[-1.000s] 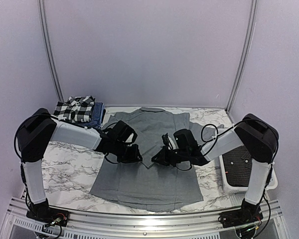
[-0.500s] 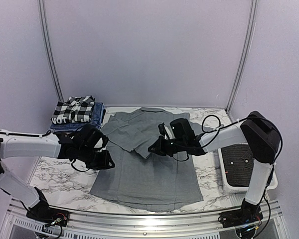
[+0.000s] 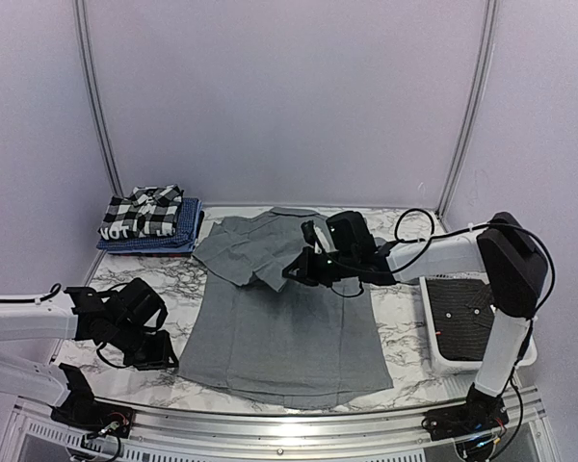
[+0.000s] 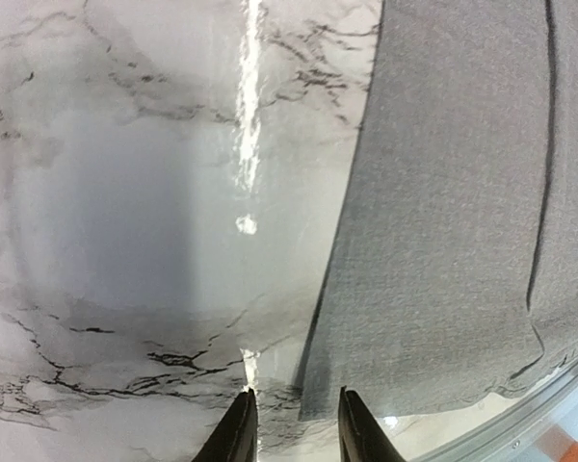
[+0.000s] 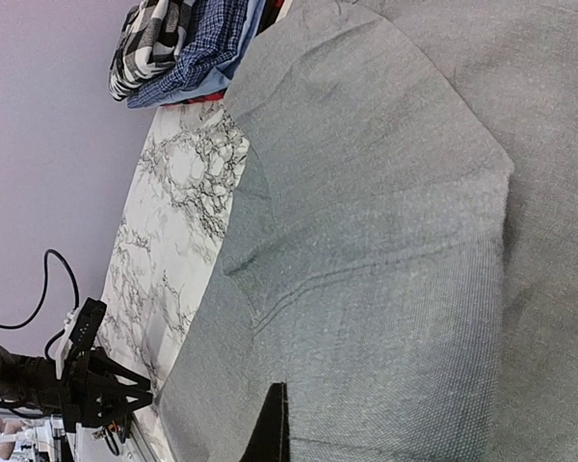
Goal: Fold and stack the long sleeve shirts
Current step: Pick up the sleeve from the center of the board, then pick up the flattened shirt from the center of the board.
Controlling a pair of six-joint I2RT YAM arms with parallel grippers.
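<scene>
The left gripper (image 4: 291,397) has backed off near-left, jaws apart and empty, while the right gripper (image 3: 297,271), pinched on the grey shirt (image 3: 289,337) mid-table, lifts its flap, 1 fold under way.

1. The spread shirt (image 3: 289,332) lies in the middle of the table (image 3: 125,272).
2. Behind it, far left, the upper folded shirt (image 3: 144,212) sits on the lower folded shirt (image 3: 186,231).
3. The basket (image 3: 453,364) stands at right.

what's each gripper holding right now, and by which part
The right gripper seems to pinch the grey shirt at its folded-over flap's edge; the left gripper holds nothing.
</scene>
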